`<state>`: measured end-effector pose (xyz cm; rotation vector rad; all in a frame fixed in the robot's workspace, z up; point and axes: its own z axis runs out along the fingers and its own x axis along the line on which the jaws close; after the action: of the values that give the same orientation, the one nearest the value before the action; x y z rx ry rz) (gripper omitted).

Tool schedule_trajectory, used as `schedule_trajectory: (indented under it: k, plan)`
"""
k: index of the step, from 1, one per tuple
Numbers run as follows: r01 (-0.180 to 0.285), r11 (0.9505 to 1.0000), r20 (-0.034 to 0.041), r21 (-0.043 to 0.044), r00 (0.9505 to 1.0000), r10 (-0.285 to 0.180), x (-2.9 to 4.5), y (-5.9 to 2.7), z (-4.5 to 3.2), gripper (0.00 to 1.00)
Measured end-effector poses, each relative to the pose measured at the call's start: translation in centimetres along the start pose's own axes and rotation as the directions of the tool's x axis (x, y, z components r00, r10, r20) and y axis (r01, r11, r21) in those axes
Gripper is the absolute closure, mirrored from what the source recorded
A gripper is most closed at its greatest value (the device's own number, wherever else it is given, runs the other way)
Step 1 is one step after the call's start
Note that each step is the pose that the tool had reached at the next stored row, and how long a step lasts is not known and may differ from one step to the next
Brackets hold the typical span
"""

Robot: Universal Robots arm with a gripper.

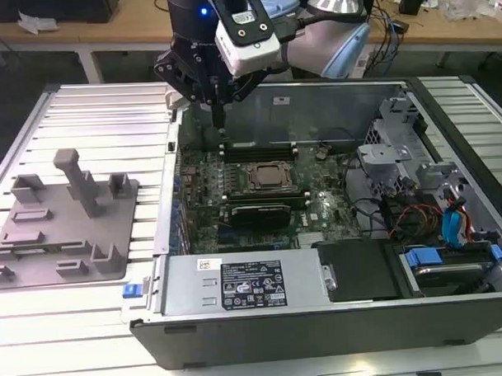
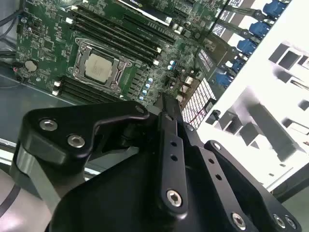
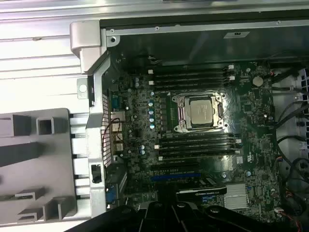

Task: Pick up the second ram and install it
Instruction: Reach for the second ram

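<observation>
The second ram stands in the grey parts fixture. My gripper [image 1: 220, 121] hangs shut over the back corner of the open computer case, on the exterior view's left, high above the motherboard [image 1: 203, 183]. In the second wrist view its black fingers [image 2: 166, 108] meet in a narrow tip with nothing showing between them. Black memory slots with white end clips [image 1: 258, 151] run on both sides of the processor socket [image 1: 271, 176]. The first wrist view looks down on that socket [image 3: 200, 112] with slots beyond it [image 3: 190, 77] and nearer [image 3: 198, 144].
A grey parts fixture [image 1: 62, 219] with upright posts lies on the ribbed table at the exterior view's left. The case holds a power supply [image 1: 238, 283] along its near side and a drive bay with cables [image 1: 450, 230] on the right. A metal case wall [image 3: 94, 87] borders the board.
</observation>
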<state>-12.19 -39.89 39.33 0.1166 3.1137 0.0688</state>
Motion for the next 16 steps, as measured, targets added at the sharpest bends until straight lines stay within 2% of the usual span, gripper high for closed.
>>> schedule_trajectory:
  k: [3,10,16]
  plan:
    - [0.0,1.0,0.0,0.0,1.0,0.0,0.0,0.0,0.0,0.92]
    - [0.0,1.0,0.0,-0.0001,1.0,0.0,0.86,-0.06,-0.01,0.92]
    - [0.0,1.0,0.0,0.0,1.0,0.0,2.9,-0.21,-0.05,0.92]
